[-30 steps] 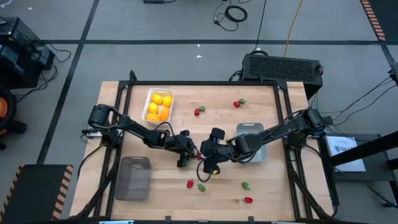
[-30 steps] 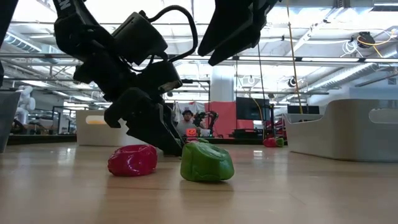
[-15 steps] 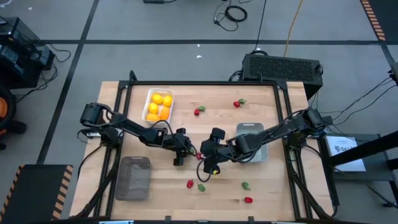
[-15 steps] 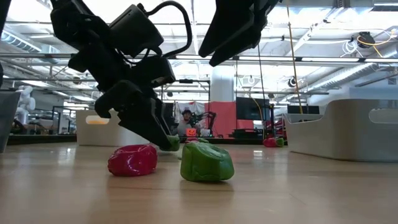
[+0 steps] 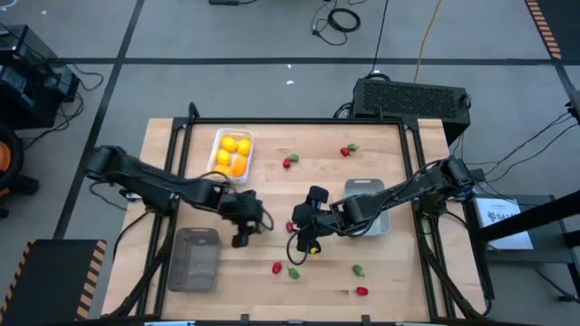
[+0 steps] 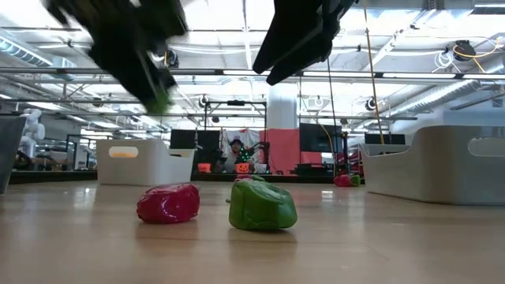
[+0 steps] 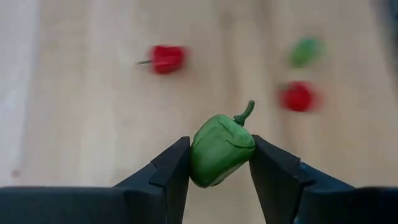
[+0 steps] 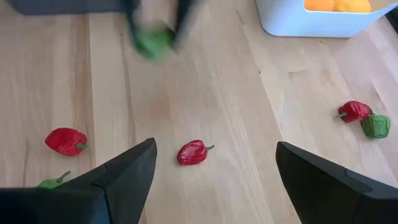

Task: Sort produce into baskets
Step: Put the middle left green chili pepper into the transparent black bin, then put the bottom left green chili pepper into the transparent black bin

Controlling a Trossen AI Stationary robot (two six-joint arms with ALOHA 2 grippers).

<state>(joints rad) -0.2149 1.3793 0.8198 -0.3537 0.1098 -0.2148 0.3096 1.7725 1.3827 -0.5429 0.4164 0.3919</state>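
Note:
My left gripper (image 5: 242, 237) is shut on a small green pepper (image 7: 221, 149), above the table beside the dark grey mesh basket (image 5: 195, 258); it is blurred in the low view (image 6: 150, 75). My right gripper (image 5: 304, 237) hovers open at the table's middle, over a red pepper (image 8: 193, 151). The white basket (image 5: 214, 158) holds yellow and orange fruits (image 5: 232, 154). The light grey basket (image 5: 362, 186) lies partly under the right arm. Red (image 6: 168, 203) and green (image 6: 262, 207) pieces lie on the table near the front. My left gripper pinches the green pepper by its two opposite sides (image 7: 200, 155) between its two fingers. The stem (image 7: 245, 113) points away from the gripper. The pepper is lifted clear of the table.
Red-and-green pairs lie at the far middle (image 5: 289, 161) and far right (image 5: 349, 149). A green piece (image 5: 359, 269) and a red piece (image 5: 362, 291) lie near the front right. Bare wood shows between the dark grey basket and the front pieces.
My left gripper has risen from the table and gone toward the table's left edge, toward the dark grey basket, carrying the green pepper, now lifted clear. My right gripper has stayed in place, open.

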